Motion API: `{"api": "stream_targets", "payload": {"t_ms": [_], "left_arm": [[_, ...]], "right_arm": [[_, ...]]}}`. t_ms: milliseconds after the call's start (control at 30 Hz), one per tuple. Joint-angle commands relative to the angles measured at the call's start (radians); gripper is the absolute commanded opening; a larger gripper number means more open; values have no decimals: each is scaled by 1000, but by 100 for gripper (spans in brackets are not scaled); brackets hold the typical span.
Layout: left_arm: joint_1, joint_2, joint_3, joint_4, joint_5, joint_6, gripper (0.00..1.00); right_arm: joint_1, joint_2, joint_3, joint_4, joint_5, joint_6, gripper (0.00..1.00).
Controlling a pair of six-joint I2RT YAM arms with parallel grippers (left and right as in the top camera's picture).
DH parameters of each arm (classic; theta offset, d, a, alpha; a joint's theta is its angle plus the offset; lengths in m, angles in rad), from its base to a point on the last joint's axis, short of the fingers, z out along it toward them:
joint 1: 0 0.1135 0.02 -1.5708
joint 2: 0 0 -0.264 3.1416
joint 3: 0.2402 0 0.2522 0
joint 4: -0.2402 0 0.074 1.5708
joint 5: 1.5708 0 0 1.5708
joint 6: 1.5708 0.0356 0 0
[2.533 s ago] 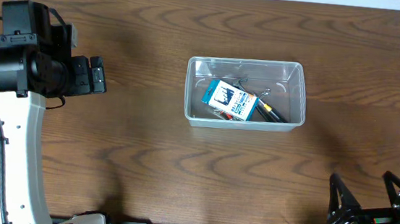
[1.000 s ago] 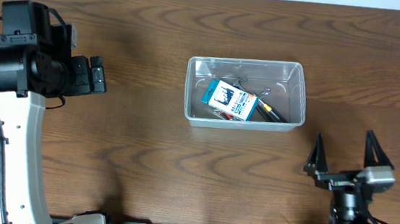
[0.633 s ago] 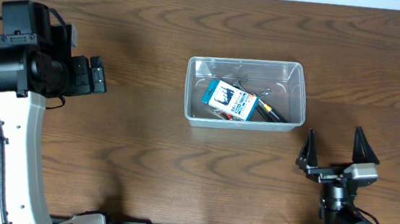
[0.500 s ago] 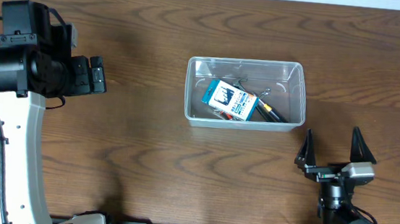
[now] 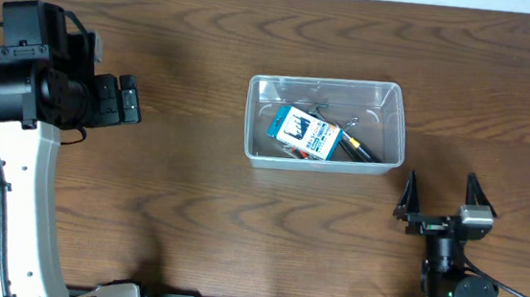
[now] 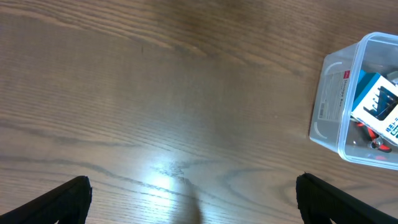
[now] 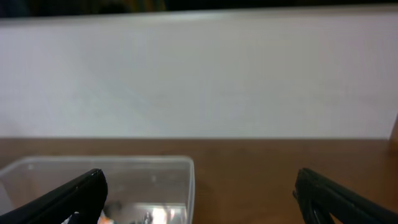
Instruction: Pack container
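Overhead / container (image 5: 251, 118): clear tub with rounded corners, upright on the brown worktop (image 5: 194, 190), a little right of centre and towards the far edge.
Overhead / contents: blue and white box (image 5: 303, 133) lies tilted inside the container; dark slim tools (image 5: 361, 150) lie to its right, also inside.
Overhead / left gripper (image 5: 133, 100): at the left side of the worktop, pointing mostly down at the bare worktop, well apart from the container; spread not readable from above.
Overhead / right gripper (image 5: 442, 195): near the front edge, just below the container's right end, not touching it; fingers spread wide with nothing between them.
Left wrist / left gripper (image 6: 193, 200): both fingertips (image 6: 65, 198) sit at the frame's bottom corners, spread wide, with only bare worktop between them.
Left wrist / container (image 6: 328, 93): at the right edge of the frame, partly cut off; a label sticker (image 6: 336, 93) on its end wall; the blue and white box (image 6: 380, 107) and a red-handled item (image 6: 367, 129) show through the plastic.
Right wrist / right gripper (image 7: 199, 194): fingers wide apart, holding nothing.
Right wrist / container (image 7: 124, 163): ahead and to the left, its rim level; a white wall (image 7: 199, 81) behind the worktop.
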Motion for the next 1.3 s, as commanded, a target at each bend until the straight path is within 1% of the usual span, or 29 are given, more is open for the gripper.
{"api": "stream_targets", "payload": {"t_ms": [0, 333, 1267], "left_arm": [[5, 3, 17, -3, -8, -4, 98], [5, 3, 17, -3, -8, -4, 98], [5, 3, 17, -3, -8, -4, 98]], "right_arm": [[-2, -7, -2, -35, 7, -12, 99], [45, -7, -2, -217, 7, -12, 99], [63, -7, -2, -213, 11, -12, 99]]}}
